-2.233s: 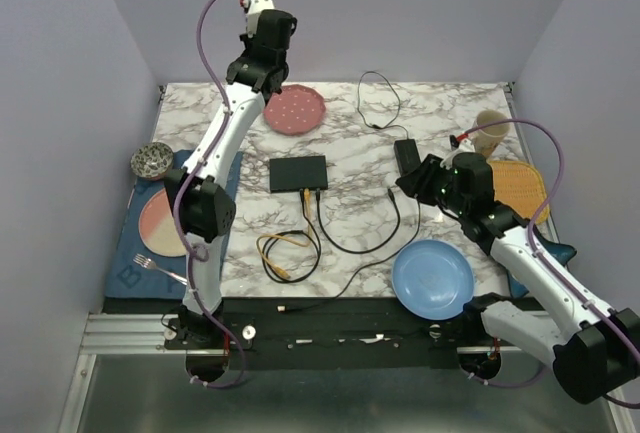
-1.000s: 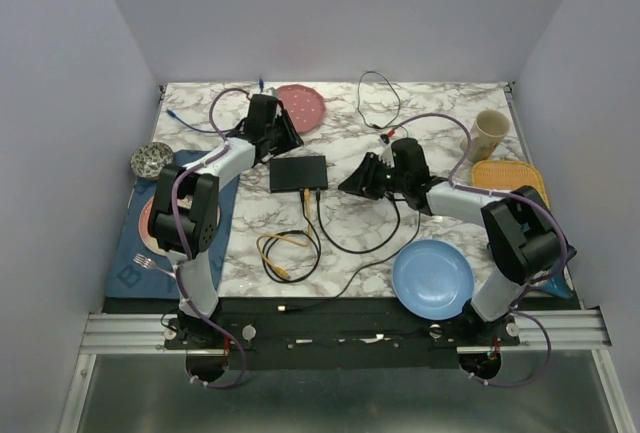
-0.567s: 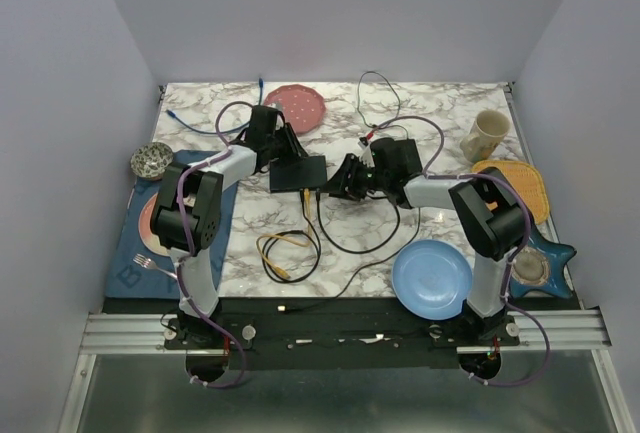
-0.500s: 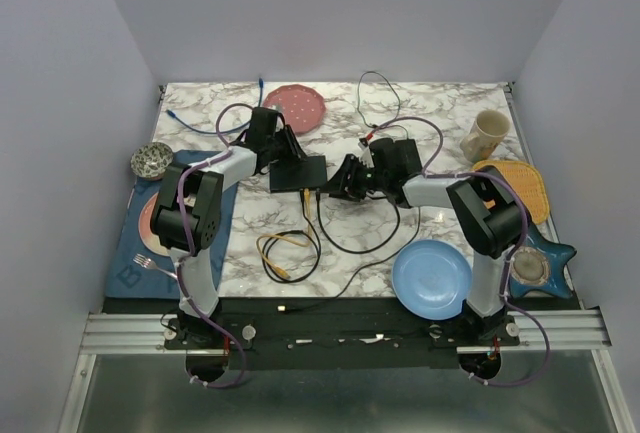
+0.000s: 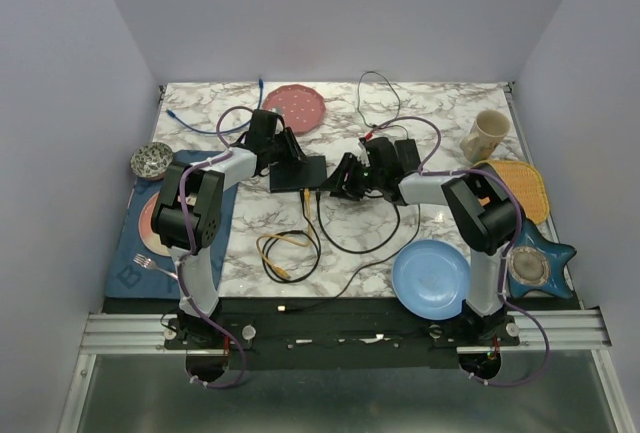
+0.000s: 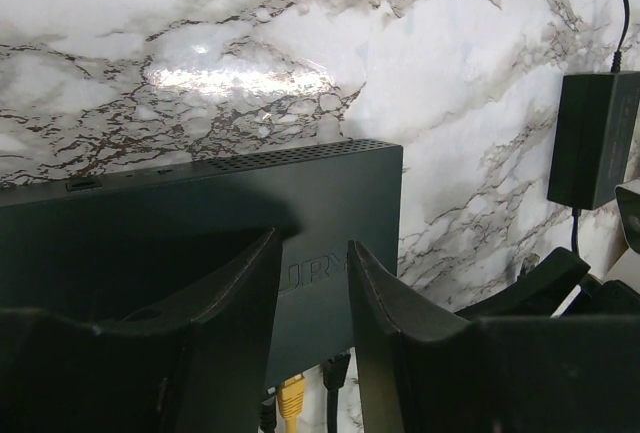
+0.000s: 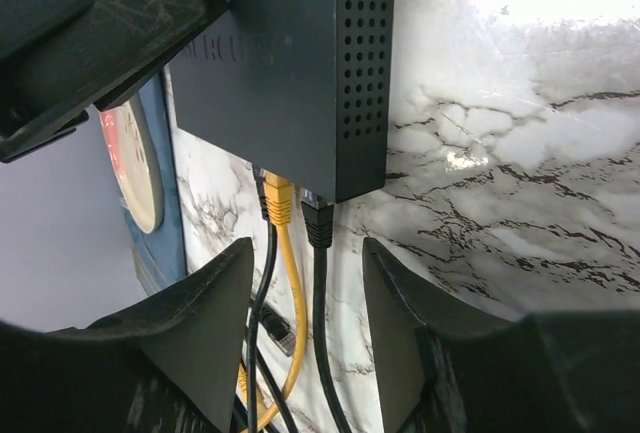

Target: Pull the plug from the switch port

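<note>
Even bright overhead light; glare patches on marble tabletop (image 6: 240,75); near right gripper fingers (image 7: 190,323) soft, dark.

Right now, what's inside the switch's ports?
The switch holds a yellow plug and a black plug side by side; socket interiors are covered by them.

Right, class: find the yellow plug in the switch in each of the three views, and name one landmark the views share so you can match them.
Top external: the yellow plug sits mid-table, at the near edge of the switch.
Left wrist: at the bottom edge, just left of centre.
Right wrist: left of centre, under the socket edge.
Shared landmark: the switch, seen in all three.
</note>
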### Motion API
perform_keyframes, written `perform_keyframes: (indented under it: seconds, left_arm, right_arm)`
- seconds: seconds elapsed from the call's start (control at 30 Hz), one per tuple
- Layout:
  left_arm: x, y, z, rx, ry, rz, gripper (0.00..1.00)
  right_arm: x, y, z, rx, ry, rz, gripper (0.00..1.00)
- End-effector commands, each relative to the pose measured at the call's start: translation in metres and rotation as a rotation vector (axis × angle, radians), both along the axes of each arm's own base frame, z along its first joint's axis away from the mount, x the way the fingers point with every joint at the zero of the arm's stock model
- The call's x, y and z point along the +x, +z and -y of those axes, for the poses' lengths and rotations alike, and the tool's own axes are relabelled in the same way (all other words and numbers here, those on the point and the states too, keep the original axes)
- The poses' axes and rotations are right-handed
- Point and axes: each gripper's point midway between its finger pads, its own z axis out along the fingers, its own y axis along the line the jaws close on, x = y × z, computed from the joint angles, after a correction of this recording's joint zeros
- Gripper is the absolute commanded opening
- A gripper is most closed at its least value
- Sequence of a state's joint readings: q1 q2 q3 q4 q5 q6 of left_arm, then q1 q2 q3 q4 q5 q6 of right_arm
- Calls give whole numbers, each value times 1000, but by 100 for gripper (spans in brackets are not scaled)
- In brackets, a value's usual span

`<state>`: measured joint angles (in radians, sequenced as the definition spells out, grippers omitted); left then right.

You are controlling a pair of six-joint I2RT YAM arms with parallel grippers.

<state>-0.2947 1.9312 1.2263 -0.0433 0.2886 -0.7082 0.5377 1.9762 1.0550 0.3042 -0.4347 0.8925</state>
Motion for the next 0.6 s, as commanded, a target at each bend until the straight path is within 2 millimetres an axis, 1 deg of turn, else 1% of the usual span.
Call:
perform_keyframes:
  seconds: [0.0, 0.1, 0.13, 0.27, 0.57]
  left_arm:
    - [-9, -10, 0, -13, -10, -43, 48]
    - [-12, -12, 0, -20, -9, -53, 48]
    - [-13, -14, 0, -21, -9, -57, 48]
    - [-17, -15, -1, -24, -8, -64, 48]
    - [-23, -19, -1, -30, -6, -83, 48]
  right_arm:
    - [-1, -18, -2, -40, -7, -37, 57]
    - [-2, -18, -8, -12, 5, -59, 56]
    - [-1, -23, -10, -9, 8, -70, 55]
    - [-2, -25, -16, 33, 7, -98, 52]
    - [8, -22, -25, 69, -12, -116, 46]
